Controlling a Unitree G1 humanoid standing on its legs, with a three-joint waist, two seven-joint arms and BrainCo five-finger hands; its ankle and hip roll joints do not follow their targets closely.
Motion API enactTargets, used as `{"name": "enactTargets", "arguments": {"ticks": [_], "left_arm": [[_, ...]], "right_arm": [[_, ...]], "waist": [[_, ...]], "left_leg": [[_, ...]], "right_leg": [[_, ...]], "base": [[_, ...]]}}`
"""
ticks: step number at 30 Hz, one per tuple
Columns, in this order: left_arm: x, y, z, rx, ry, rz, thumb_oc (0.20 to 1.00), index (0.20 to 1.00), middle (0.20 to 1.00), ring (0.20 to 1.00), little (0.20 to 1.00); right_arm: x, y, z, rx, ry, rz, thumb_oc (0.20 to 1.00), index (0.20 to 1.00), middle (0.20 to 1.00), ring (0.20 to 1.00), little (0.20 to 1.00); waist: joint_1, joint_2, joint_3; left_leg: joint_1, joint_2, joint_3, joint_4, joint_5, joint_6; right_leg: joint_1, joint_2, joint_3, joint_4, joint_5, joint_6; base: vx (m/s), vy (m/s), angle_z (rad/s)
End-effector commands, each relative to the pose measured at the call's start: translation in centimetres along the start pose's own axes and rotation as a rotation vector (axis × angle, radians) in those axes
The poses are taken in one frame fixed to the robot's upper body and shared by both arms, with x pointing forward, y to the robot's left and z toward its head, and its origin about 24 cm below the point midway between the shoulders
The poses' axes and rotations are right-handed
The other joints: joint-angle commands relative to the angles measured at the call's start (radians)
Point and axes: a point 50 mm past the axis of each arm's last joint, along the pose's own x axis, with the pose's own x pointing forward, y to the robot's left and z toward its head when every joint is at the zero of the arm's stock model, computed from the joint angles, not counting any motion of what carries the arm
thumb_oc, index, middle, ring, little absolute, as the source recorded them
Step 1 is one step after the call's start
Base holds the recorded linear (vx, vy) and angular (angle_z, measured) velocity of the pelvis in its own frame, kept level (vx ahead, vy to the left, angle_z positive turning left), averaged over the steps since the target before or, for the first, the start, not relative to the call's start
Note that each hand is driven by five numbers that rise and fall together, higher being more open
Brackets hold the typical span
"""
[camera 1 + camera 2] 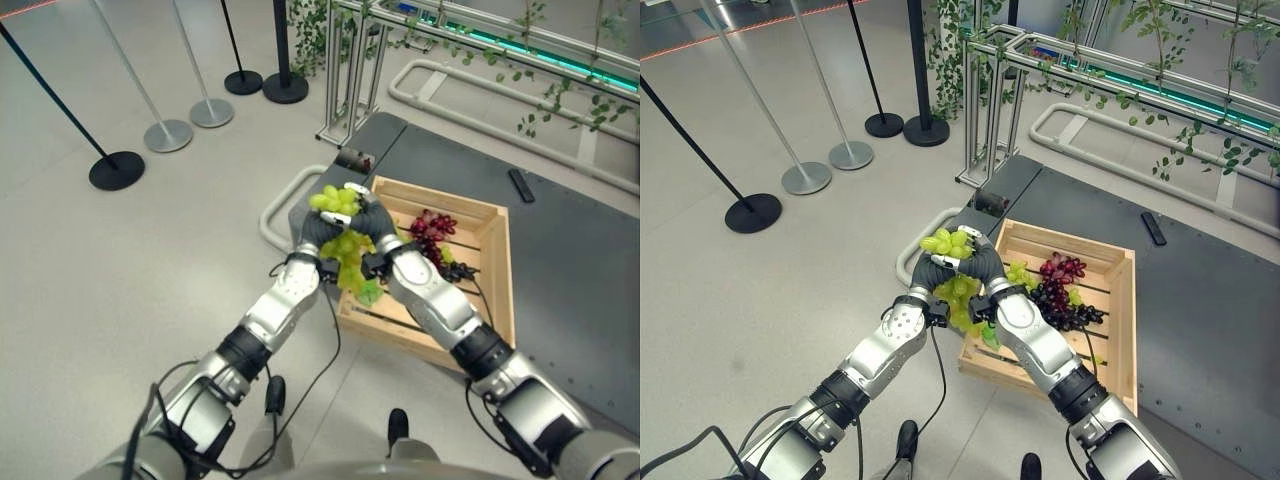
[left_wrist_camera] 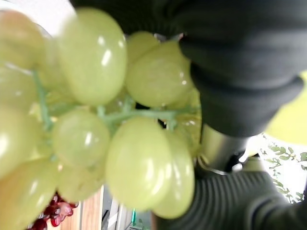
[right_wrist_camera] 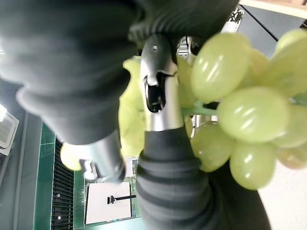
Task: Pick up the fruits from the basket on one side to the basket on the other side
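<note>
Both hands are meeting over the left rim of the shallow wooden slatted crate. The left hand and right hand are curling together around one bunch of pale green grapes, lifted above the crate. Dark red grapes are waiting inside. The transfer seems barely started; no second basket is visible.

The 2 arms were silver-grey with black joint bands; each hand wore a dark ribbed cover, left hand and right hand.
</note>
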Motion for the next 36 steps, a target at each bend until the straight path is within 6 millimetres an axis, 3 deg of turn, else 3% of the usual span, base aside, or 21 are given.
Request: {"name": "enactTargets", "arguments": {"ticks": [1, 7, 8, 10, 13, 14, 16, 19, 20, 21, 22, 23, 24, 25, 29, 31, 34, 35, 36], "left_arm": [[1.2, 1.3, 2.7, -0.098, -0.119, 0.091, 0.200, 0.200, 0.200, 0.200, 0.200], [0.3, 3.3, 1.8, -0.132, -0.107, 0.133, 0.200, 0.200, 0.200, 0.200, 0.200], [-0.3, 4.6, 1.5, -0.171, -0.106, 0.159, 0.200, 0.200, 0.200, 0.200, 0.200], [-0.8, 5.4, 1.2, -0.217, -0.105, 0.188, 0.200, 0.200, 0.200, 0.200, 0.200], [-3.4, 8.5, 0.6, -0.321, -0.130, 0.265, 0.200, 0.200, 0.200, 0.200, 0.200], [-3.4, 8.5, 0.6, -0.321, -0.129, 0.265, 0.200, 0.200, 0.200, 0.200, 0.200], [-5.6, 10.7, 0.5, -0.339, -0.166, 0.331, 0.200, 0.200, 0.200, 0.200, 0.200], [-6.9, 11.6, 0.2, -0.359, -0.173, 0.369, 0.200, 0.200, 0.200, 0.200, 0.200], [-7.8, 12.3, -0.1, -0.368, -0.177, 0.399, 0.200, 0.200, 0.200, 0.200, 0.200], [-8.2, 12.6, -0.4, -0.379, -0.170, 0.418, 0.200, 0.200, 0.200, 0.200, 0.200], [-8.5, 12.7, -0.8, -0.379, -0.153, 0.420, 0.200, 0.200, 0.200, 0.200, 0.200], [-8.5, 12.7, -0.8, -0.380, -0.154, 0.420, 0.200, 0.200, 0.200, 0.200, 0.200], [-8.7, 12.6, -1.2, -0.374, -0.139, 0.420, 0.200, 0.200, 0.200, 0.200, 0.200], [-9.0, 12.5, -1.9, -0.380, -0.114, 0.415, 0.200, 0.200, 0.200, 0.200, 0.200], [-10.7, 13.1, -2.8, -0.361, -0.080, 0.443, 0.200, 0.200, 0.200, 0.200, 0.200], [-11.1, 13.2, -2.9, -0.357, -0.077, 0.452, 0.200, 0.200, 0.200, 0.200, 0.200], [-11.3, 13.3, -2.7, -0.360, -0.091, 0.444, 0.200, 0.200, 0.200, 0.200, 0.200], [-11.4, 13.2, -2.6, -0.367, -0.098, 0.438, 0.200, 0.200, 0.200, 0.200, 0.200], [-11.3, 13.2, -2.1, -0.348, -0.114, 0.419, 0.200, 0.200, 0.200, 0.200, 0.200]], "right_arm": [[-0.6, 2.2, 3.6, 0.084, -0.209, 0.080, 1.000, 1.000, 1.000, 1.000, 1.000], [-2.4, -0.1, 4.1, 0.013, -0.263, 0.029, 1.000, 1.000, 1.000, 1.000, 1.000], [-3.3, -1.5, 4.2, -0.003, -0.284, -0.016, 1.000, 1.000, 1.000, 1.000, 1.000], [-3.8, -2.2, 4.2, -0.005, -0.293, -0.050, 1.000, 1.000, 1.000, 1.000, 1.000], [-6.1, -4.5, 3.9, 0.049, -0.327, -0.157, 1.000, 1.000, 1.000, 1.000, 1.000], [-6.1, -4.5, 3.9, 0.049, -0.326, -0.156, 1.000, 1.000, 1.000, 1.000, 1.000], [-7.2, -5.4, 4.0, 0.041, -0.352, -0.193, 1.000, 1.000, 1.000, 1.000, 1.000], [-7.5, -5.6, 4.0, 0.044, -0.359, -0.209, 1.000, 1.000, 1.000, 1.000, 1.000], [-7.7, -5.9, 4.0, 0.056, -0.365, -0.219, 1.000, 1.000, 1.000, 1.000, 1.000], [-7.8, -6.2, 4.0, 0.047, -0.367, -0.234, 1.000, 1.000, 1.000, 1.000, 1.000], [-7.9, -6.4, 4.1, 0.036, -0.375, -0.249, 1.000, 1.000, 1.000, 1.000, 1.000], [-7.9, -6.4, 4.1, 0.035, -0.376, -0.248, 1.000, 1.000, 1.000, 1.000, 1.000], [-8.0, -6.7, 4.1, 0.026, -0.374, -0.264, 1.000, 1.000, 1.000, 1.000, 1.000], [-8.1, -6.9, 3.8, 0.006, -0.361, -0.277, 1.000, 1.000, 1.000, 1.000, 1.000], [-8.1, -6.8, 3.1, -0.015, -0.323, -0.265, 1.000, 1.000, 1.000, 1.000, 1.000], [-7.8, -7.0, 2.9, -0.031, -0.310, -0.272, 1.000, 1.000, 1.000, 1.000, 1.000], [-7.7, -7.3, 3.3, -0.059, -0.322, -0.283, 1.000, 1.000, 1.000, 1.000, 1.000], [-7.6, -7.3, 3.5, -0.056, -0.329, -0.279, 1.000, 1.000, 1.000, 1.000, 1.000], [-7.8, -7.5, 3.4, -0.075, -0.323, -0.295, 1.000, 1.000, 1.000, 1.000, 1.000]], "waist": [[-0.011, -0.017, -0.064], [-0.021, 0.002, -0.073], [-0.024, 0.013, -0.071], [-0.024, 0.019, -0.073], [-0.025, 0.045, -0.067], [-0.026, 0.046, -0.068], [-0.017, 0.066, -0.060], [-0.010, 0.077, -0.050], [0.009, 0.085, -0.032], [0.009, 0.085, -0.022], [0.000, 0.082, -0.015], [-0.001, 0.083, -0.017], [-0.007, 0.082, -0.017], [-0.006, 0.078, -0.023], [0.008, 0.073, -0.027], [0.011, 0.070, -0.029], [0.007, 0.072, -0.048], [0.000, 0.074, -0.054], [0.003, 0.078, -0.069]], "left_leg": [[0.045, -0.018, 0.024, 0.055, -0.177, 0.011], [0.051, 0.005, 0.029, 0.054, -0.168, -0.007], [0.049, 0.015, 0.026, 0.057, -0.163, -0.014], [0.051, 0.020, 0.024, 0.055, -0.159, -0.017], [0.054, 0.041, 0.014, 0.058, -0.145, -0.033], [0.055, 0.041, 0.013, 0.058, -0.146, -0.033], [0.057, 0.059, -0.002, 0.061, -0.130, -0.047], [0.048, 0.075, -0.021, 0.072, -0.115, -0.060], [0.027, 0.094, -0.044, 0.072, -0.076, -0.080], [0.007, 0.105, -0.031, 0.082, -0.062, -0.079], [-0.004, 0.126, 0.029, 0.100, -0.058, -0.066], [-0.009, 0.127, 0.028, 0.100, -0.055, -0.065], [-0.026, 0.145, 0.103, 0.117, -0.044, -0.053], [-0.020, 0.167, 0.171, 0.147, -0.063, -0.058], [0.038, 0.159, 0.105, 0.176, -0.135, -0.062], [0.064, 0.174, 0.111, 0.211, -0.166, -0.059], [0.120, 0.209, 0.184, 0.279, -0.193, -0.065], [0.149, 0.221, 0.226, 0.318, -0.220, -0.064], [0.193, 0.211, 0.279, 0.298, -0.288, -0.073]], "right_leg": [[-0.026, 0.006, 0.025, 0.080, -0.116, -0.006], [-0.005, 0.024, 0.029, 0.040, -0.114, -0.019], [0.002, 0.034, 0.031, 0.026, -0.115, -0.025], [0.010, 0.040, 0.032, 0.015, -0.116, -0.029], [0.039, 0.069, 0.022, -0.009, -0.130, -0.050], [0.040, 0.070, 0.021, -0.010, -0.130, -0.051], [0.065, 0.095, 0.011, -0.029, -0.142, -0.070], [0.081, 0.117, -0.002, -0.045, -0.147, -0.085], [0.084, 0.134, -0.012, -0.056, -0.153, -0.092], [0.082, 0.136, -0.031, -0.055, -0.154, -0.099], [0.076, 0.132, -0.060, -0.040, -0.164, -0.101], [0.071, 0.132, -0.061, -0.040, -0.161, -0.101], [0.065, 0.127, -0.096, -0.036, -0.169, -0.103], [0.050, 0.119, -0.139, -0.034, -0.163, -0.102], [0.066, 0.104, -0.174, -0.044, -0.143, -0.093], [0.054, 0.078, -0.220, -0.022, -0.139, -0.090], [0.040, 0.044, -0.330, 0.005, -0.134, -0.096], [0.035, 0.036, -0.377, 0.020, -0.137, -0.101], [0.036, 0.018, -0.445, 0.035, -0.145, -0.091]], "base": [[0.00, -0.034, -0.01], [0.00, -0.078, -0.04], [-0.01, -0.052, -0.04], [0.00, -0.076, -0.05], [0.03, -0.119, -0.05], [0.04, -0.141, -0.03], [0.02, -0.145, 0.03], [-0.03, -0.124, 0.08], [-0.12, -0.133, 0.17], [-0.18, -0.156, 0.29], [-0.14, -0.068, 0.44], [-0.15, -0.056, 0.84], [-0.14, -0.087, 1.52], [-0.13, -0.089, 1.57], [-0.06, -0.005, 0.69], [-0.20, 0.075, 0.56], [-0.22, 0.086, 1.06], [-0.18, 0.147, 1.20], [-0.11, 0.128, 1.54]]}}
